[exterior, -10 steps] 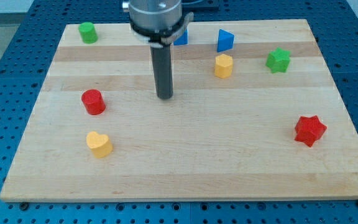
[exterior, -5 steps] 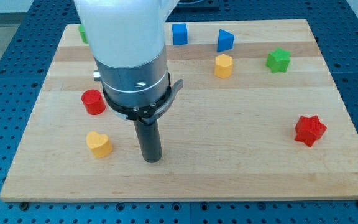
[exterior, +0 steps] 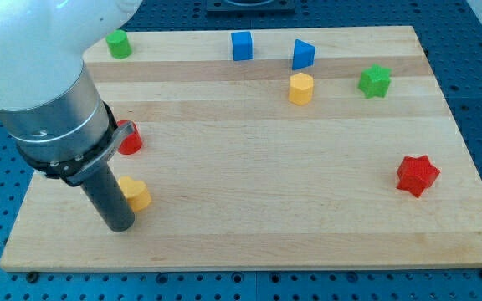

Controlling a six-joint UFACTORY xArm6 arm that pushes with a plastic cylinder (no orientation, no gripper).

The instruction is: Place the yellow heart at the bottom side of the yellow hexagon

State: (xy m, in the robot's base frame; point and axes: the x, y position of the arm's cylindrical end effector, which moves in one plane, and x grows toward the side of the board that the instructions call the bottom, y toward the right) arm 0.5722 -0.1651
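The yellow heart (exterior: 136, 194) lies near the board's lower left, partly hidden by my rod. My tip (exterior: 118, 225) rests on the board just left of and below the heart, touching or nearly touching it. The yellow hexagon (exterior: 300, 88) sits in the upper middle-right, far from the heart and the tip.
A red cylinder (exterior: 130, 140) is just above the heart, half hidden by the arm. A green block (exterior: 119, 43), a blue cube (exterior: 241, 46) and a blue triangle (exterior: 303, 54) lie along the top. A green star (exterior: 375, 81) and a red star (exterior: 417, 176) are on the right.
My tip moved from the upper middle down and to the left, ending at the heart's lower-left side. The blocks have not visibly moved.
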